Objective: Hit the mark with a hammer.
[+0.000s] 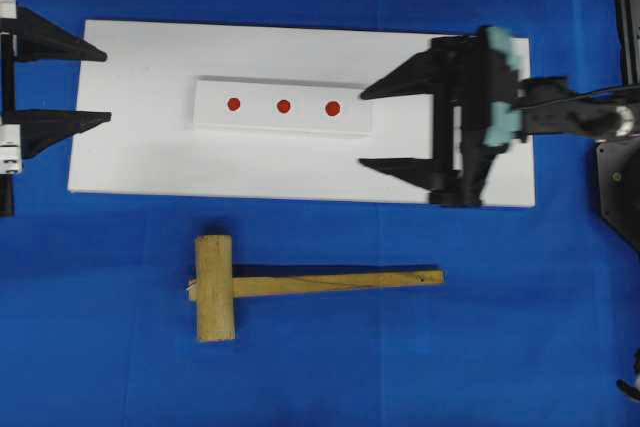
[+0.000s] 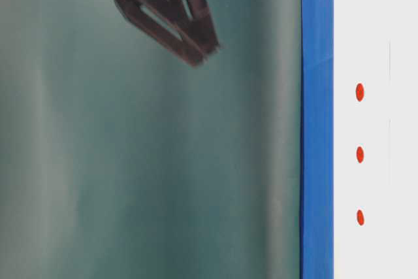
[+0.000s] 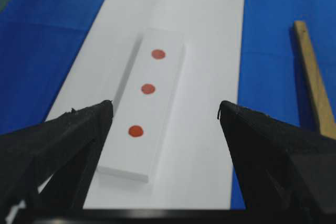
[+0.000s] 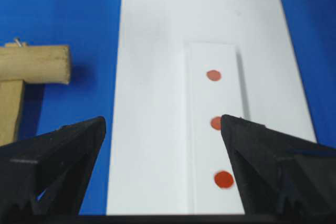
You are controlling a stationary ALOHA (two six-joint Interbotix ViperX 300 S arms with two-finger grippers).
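With jaws apart and empty, the right gripper (image 1: 372, 127) hovered beside the strip's large-dot end, the untouched hammer (image 1: 215, 288) off to its side, the mark (image 1: 233, 104) farthest, so grasping the handle seemed next.

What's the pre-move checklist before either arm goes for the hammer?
1. Hammer free to grasp: ok, it lies on the blue cloth below the white board, touched by nothing.
2. Right gripper open and empty: ok, jaws spread over the board's right end.
3. Left gripper open and empty: ok, at the board's left edge.
4. Mark unobstructed: ok, the smallest dot, at the left end of the white strip.
5. Handle reachable: ok, it points right, toward the right arm's side.
6. Strip fixed to the board: cannot tell.
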